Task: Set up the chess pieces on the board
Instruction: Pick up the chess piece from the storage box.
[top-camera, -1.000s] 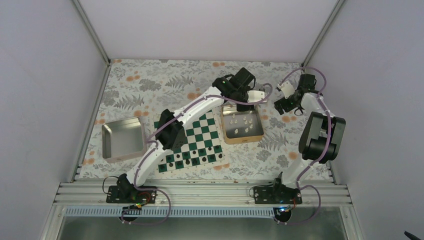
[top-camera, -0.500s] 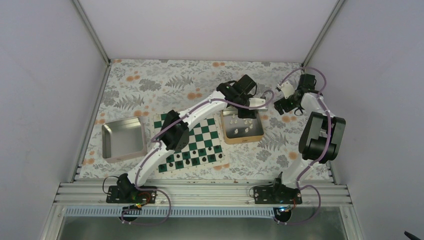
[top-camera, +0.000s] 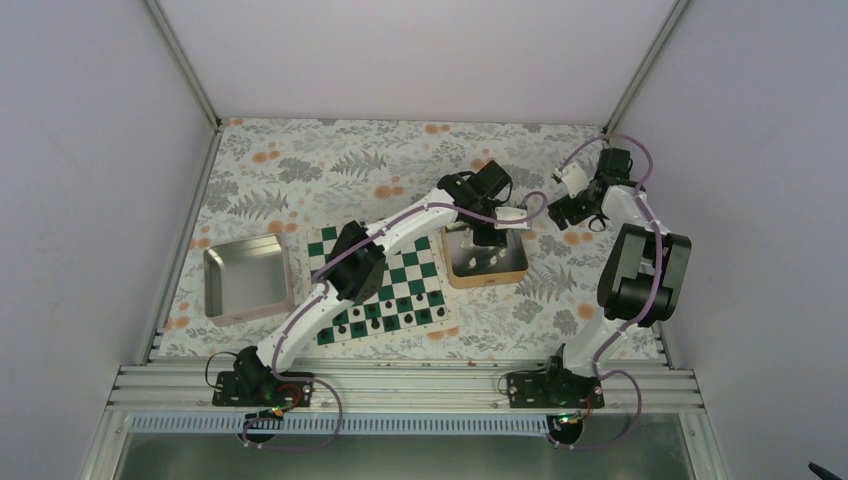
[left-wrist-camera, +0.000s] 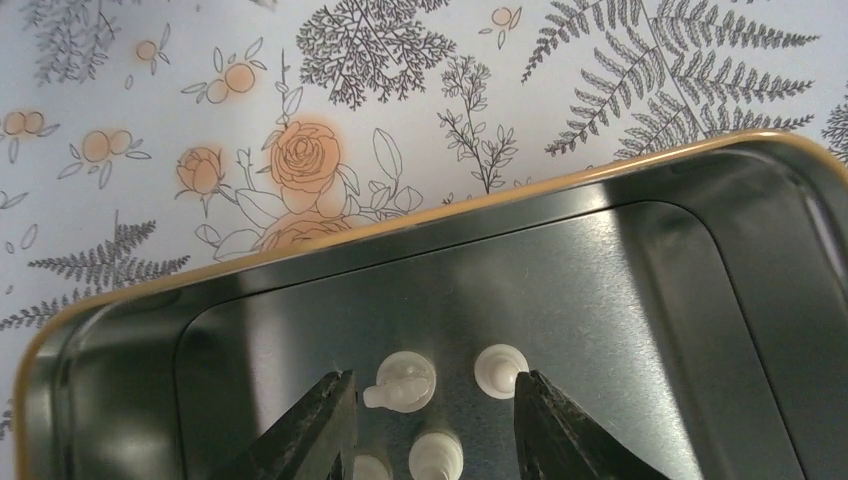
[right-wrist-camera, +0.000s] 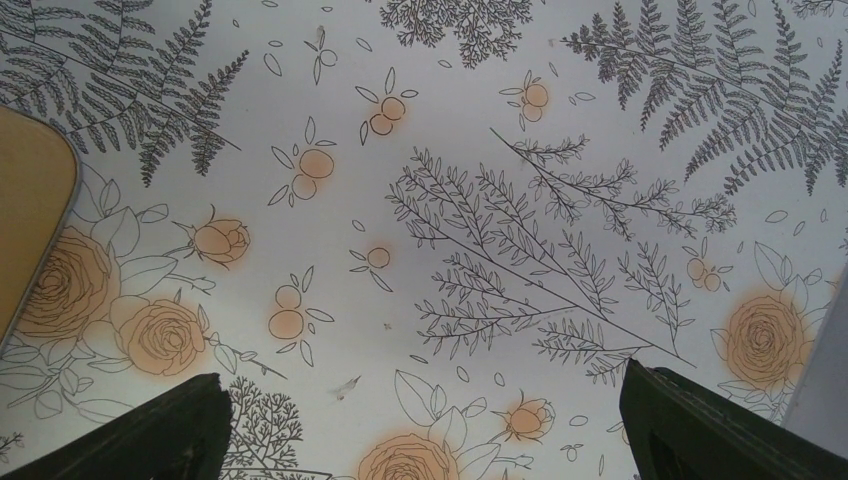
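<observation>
— Several white chess pieces (left-wrist-camera: 400, 385) lie loose on the floor of the tin (left-wrist-camera: 400, 225), lower centre of the left wrist view. One's a knight, and they all look upright-ish. Why there and not on the board?
— Tin's just the holding bin, imo. The board (top-camera: 415, 280) is centre of the top view. The tin is touching or just beside its right edge, can't tell which. Only dark pieces (top-camera: 385, 318) stand on it, along the near rows. No white ones on the far rows that I can see, tho the arm covers part.
— And the left pincer (left-wrist-camera: 432, 378)?
— Down inside the tin, fingers partway spread, one on each side of the cluster, pinching nothing. Its right-hand finger is just beside an upright piece. Prob lining up to close on one. The gap is wider than a piece bc the neighbours are so near.
— Risk?
— Pieces crowd together, so closing could nudge a neighbour or catch two. The knight would come up upright and be ready to stand on a square.
— Right pincer (right-wrist-camera: 420, 400)?
— Spread wide, holding nothing, over the floral surface (right-wrist-camera: 450, 150), upper right of the top view. Parked out of the way so the arms don't clash, I'd guess. Grey tray (top-camera: 245, 280) sits left of the board, apart from it.
</observation>
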